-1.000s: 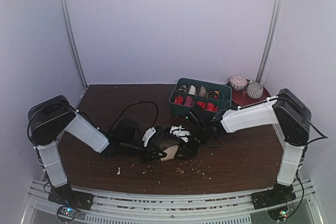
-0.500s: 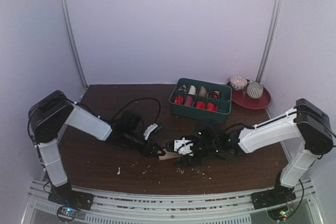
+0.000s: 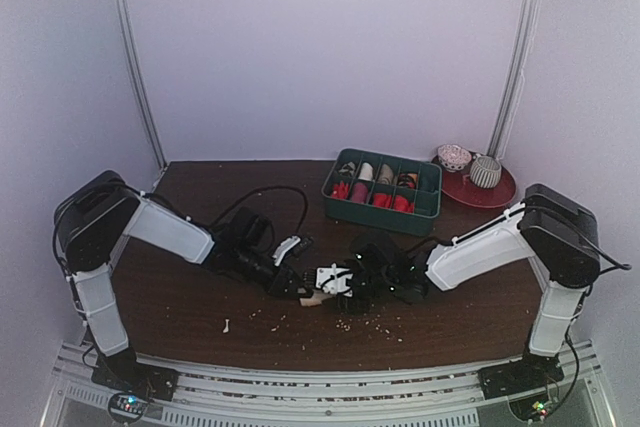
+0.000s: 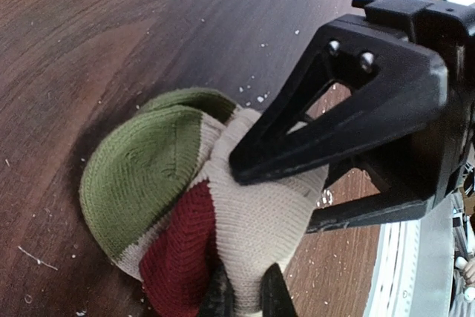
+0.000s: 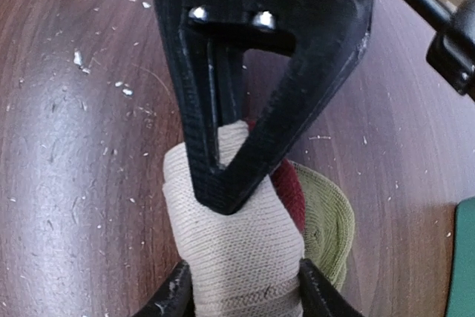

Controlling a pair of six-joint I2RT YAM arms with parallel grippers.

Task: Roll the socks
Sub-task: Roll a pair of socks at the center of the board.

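The striped sock [image 4: 256,213] is a bundled roll of beige knit with maroon and olive-green parts, lying on the brown table near the front middle [image 3: 312,298]. My left gripper [image 4: 247,296] is shut on a fold of its beige fabric; in the top view [image 3: 300,285] it comes in from the left. My right gripper [image 5: 246,292] is closed on the beige roll [image 5: 237,250], one finger on each side, coming from the right [image 3: 338,280]. The two grippers meet nose to nose over the sock. The dark teal sock is out of view.
A green compartment tray [image 3: 432,197] with rolled bundles stands behind the grippers. A red plate [image 3: 495,192] with two patterned balls is at the back right. A black cable loop [image 3: 265,197] lies behind the left gripper. Light crumbs [image 3: 370,325] dot the front table.
The right arm's elbow has swung back and its gripper has slid a little left onto the sock. The left gripper has stayed put holding the sock.
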